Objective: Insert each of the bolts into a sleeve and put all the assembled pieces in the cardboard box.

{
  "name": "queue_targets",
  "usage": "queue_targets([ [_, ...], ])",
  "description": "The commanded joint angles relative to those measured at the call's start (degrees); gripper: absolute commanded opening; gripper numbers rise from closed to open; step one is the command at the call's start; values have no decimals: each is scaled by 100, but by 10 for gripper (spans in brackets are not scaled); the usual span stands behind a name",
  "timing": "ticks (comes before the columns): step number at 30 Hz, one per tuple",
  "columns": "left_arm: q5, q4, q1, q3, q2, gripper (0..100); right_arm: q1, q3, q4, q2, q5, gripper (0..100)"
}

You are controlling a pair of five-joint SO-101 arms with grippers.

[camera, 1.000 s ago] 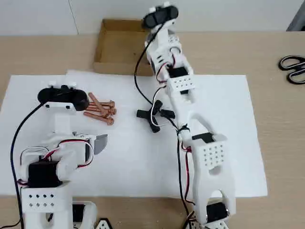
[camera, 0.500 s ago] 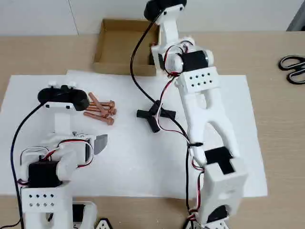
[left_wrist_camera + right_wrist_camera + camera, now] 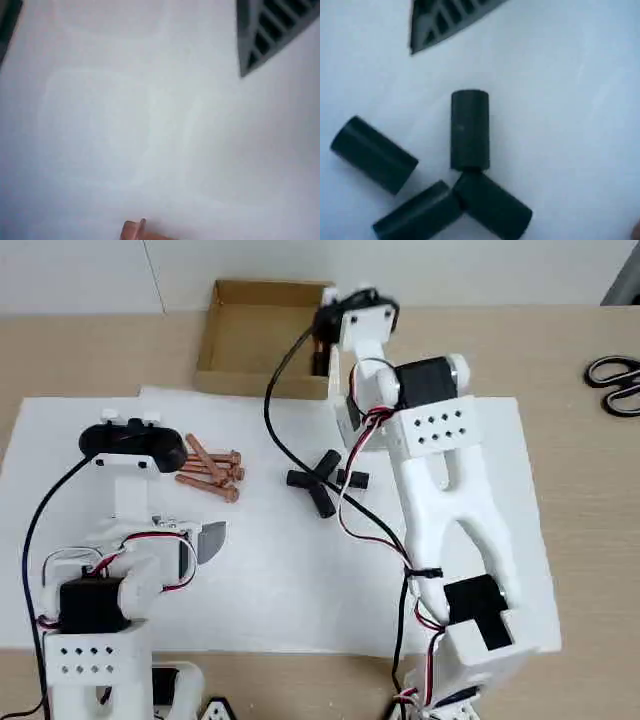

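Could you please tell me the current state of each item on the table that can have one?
Copper-coloured metal bolts: loose in a heap, none in a sleeve.
Black cylindrical sleeves: all four lying on their sides, no bolt in any.
Brown cardboard box: open-topped, nothing visible inside; one corner is hidden.
Black-handled scissors: blades out of frame, cannot tell.

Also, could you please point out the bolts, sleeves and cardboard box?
bolts [image 3: 212, 470], high view, middle of the pile.
sleeves [image 3: 469, 130], right wrist view, side of one sleeve.
cardboard box [image 3: 255, 335], high view, bare floor.
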Motion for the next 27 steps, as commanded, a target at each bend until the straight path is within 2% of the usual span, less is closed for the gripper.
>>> queue_targets([
  [1, -9, 9, -44, -233, -53, 288, -224, 422, -40, -277, 26, 176],
  [7, -9, 9, -44, -224, -53, 288, -725, 1248, -549, -268, 26, 173],
  [17, -9, 9, -44, -224, -53, 288, -796, 2567, -2009, -268, 9, 172],
  [27, -9, 9, -44, -215, -44, 288, -1314, 3007, -2712, -171, 9, 172],
])
